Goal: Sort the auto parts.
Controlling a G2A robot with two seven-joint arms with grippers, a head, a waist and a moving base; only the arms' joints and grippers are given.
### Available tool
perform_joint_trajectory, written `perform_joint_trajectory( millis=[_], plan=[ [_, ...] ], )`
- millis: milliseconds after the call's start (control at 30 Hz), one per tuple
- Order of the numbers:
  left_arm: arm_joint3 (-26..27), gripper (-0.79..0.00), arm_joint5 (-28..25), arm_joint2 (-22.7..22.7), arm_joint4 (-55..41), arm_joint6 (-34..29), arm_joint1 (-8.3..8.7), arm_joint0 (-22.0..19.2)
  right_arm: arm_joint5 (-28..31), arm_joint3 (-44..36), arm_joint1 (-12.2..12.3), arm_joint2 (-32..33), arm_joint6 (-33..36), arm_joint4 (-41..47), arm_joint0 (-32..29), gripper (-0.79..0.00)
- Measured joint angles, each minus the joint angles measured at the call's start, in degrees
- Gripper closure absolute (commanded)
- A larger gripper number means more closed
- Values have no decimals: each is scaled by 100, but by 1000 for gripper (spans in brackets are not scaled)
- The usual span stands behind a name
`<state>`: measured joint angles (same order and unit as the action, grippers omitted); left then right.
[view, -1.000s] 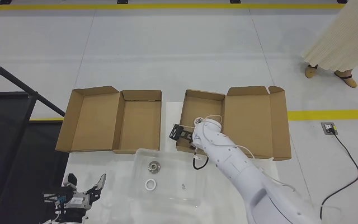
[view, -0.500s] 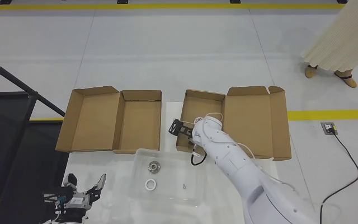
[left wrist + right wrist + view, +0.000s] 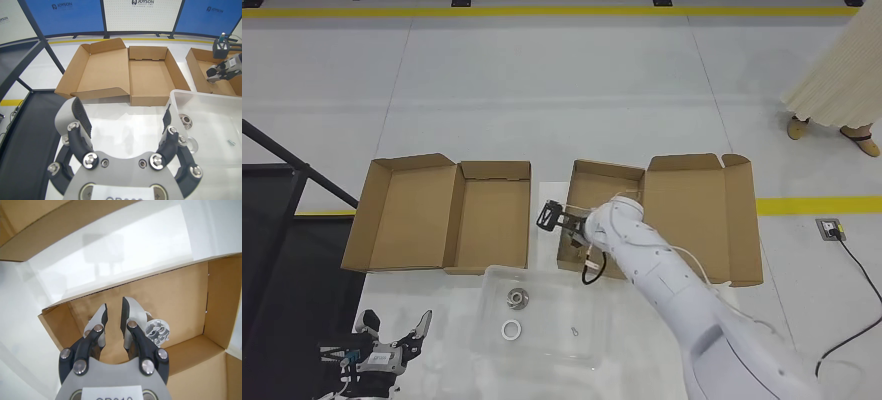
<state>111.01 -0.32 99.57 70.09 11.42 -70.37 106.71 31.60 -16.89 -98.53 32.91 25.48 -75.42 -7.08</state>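
Cardboard box (image 3: 179, 294) holds metal part (image 3: 157, 331) by R pincer (image 3: 114, 304), apart; L pincer (image 3: 122, 103) wide apart.

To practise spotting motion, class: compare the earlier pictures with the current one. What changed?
The right gripper, open, drifted away from the robot toward the left box, near the side wall of the right box. The left gripper, clear bin and its parts stayed put.

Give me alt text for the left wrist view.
The left gripper, open and empty, hangs above a white table beside a clear bin holding a metal fitting, a ring and a small bolt. Beyond lies an open, empty cardboard box; farther off, the right gripper is at a second box.
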Motion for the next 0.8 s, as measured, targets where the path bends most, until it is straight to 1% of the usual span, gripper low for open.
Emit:
perform_joint_trajectory(
  millis=[200,300,400,500,567,600,633,700,733,800],
  plan=[
    [0,-785,0,0,0,0,0,0,274,-367,279,114,-657,-228,-62,-197],
    [0,-785,0,0,0,0,0,0,372,-802,475,216,-856,-367,-214,-194],
    [0,-785,0,0,0,0,0,0,538,-1497,739,387,-925,-547,-483,-203],
    [0,-785,0,0,0,0,0,0,605,-2623,1084,707,-637,-774,-979,-209],
    [0,-785,0,0,0,0,0,0,671,-3702,1378,1101,-243,-921,-1523,-219],
    [0,-785,0,0,0,0,0,0,738,-4226,1510,1311,-38,-975,-1808,-222],
    [0,-785,0,0,0,0,0,0,861,-4957,1681,1616,255,-1036,-2226,-228],
    [0,-785,0,0,0,0,0,0,1097,-6053,1904,2075,693,-1080,-2901,-237],
    [0,-785,0,0,0,0,0,0,1281,-6720,2019,2344,945,-1075,-3334,-246],
    [0,-785,0,0,0,0,0,0,1568,-7542,2142,2649,1243,-1033,-3888,-277]
  ],
)
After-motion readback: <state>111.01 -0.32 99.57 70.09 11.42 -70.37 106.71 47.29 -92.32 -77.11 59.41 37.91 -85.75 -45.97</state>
